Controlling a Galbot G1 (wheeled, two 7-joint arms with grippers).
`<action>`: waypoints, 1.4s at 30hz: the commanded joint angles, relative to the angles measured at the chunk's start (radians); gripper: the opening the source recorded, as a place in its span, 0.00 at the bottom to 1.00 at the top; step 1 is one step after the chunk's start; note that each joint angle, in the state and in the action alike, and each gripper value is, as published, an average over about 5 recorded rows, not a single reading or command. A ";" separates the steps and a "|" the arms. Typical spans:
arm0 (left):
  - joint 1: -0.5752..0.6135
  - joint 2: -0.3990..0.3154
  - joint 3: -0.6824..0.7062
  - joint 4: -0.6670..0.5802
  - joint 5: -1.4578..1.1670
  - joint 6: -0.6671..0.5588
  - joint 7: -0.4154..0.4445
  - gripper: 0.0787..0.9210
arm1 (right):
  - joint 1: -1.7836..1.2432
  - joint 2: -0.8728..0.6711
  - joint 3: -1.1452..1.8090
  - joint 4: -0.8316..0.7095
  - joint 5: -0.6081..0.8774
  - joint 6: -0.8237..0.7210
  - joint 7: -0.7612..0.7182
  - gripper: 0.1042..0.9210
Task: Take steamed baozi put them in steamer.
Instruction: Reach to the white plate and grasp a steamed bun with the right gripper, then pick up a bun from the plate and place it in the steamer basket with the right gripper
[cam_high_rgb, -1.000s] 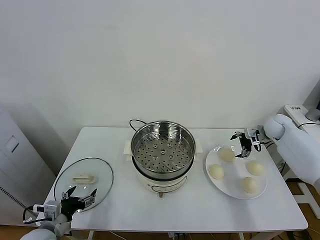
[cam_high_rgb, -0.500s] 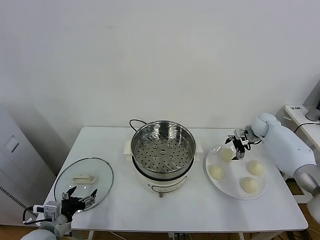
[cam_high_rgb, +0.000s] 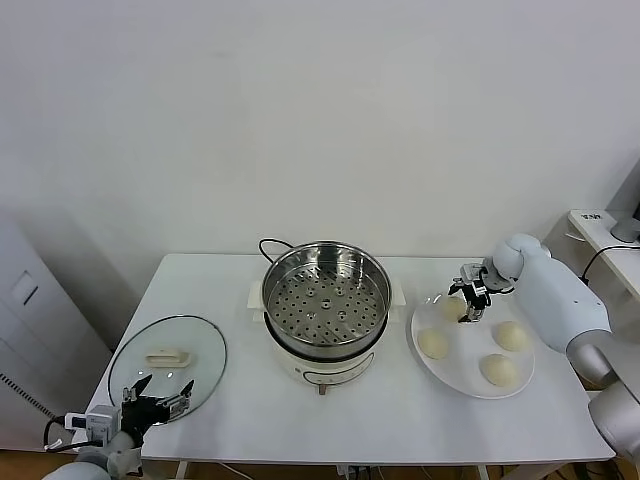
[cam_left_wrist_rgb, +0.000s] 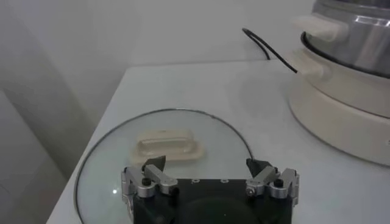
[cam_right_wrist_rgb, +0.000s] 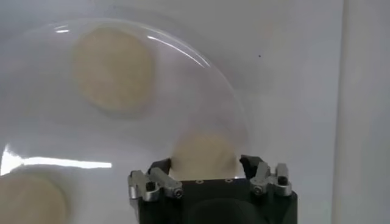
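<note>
You face a plain white wall (cam_high_rgb: 320, 110) rising directly behind the white desk (cam_high_rgb: 400, 420). Left of the desk stands a grey cabinet (cam_high_rgb: 35, 320); right of the desk, a white shelf edge (cam_high_rgb: 600, 222) shows.

Bare table (cam_high_rgb: 400, 405) lies between steamer (cam_high_rgb: 325, 300) and plate (cam_high_rgb: 460, 375), nothing standing there

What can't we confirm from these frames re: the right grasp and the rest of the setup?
- Right gripper: right wrist view shows a baozi between the fingers; contact is hidden by the gripper body.
- Head view: that bun is partly covered by the gripper.
- Left wrist view: steamer cut off by the edge.
</note>
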 joint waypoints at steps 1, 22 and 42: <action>0.001 0.000 -0.002 -0.005 -0.001 0.000 0.000 0.88 | -0.005 0.017 0.034 -0.027 -0.026 0.002 -0.001 0.63; 0.016 -0.026 -0.010 -0.040 0.007 0.014 -0.009 0.88 | 0.127 -0.134 -0.222 0.237 0.210 -0.038 -0.065 0.52; 0.041 -0.020 -0.002 -0.065 0.031 0.012 -0.010 0.88 | 0.681 0.017 -0.683 0.457 0.637 0.317 -0.136 0.53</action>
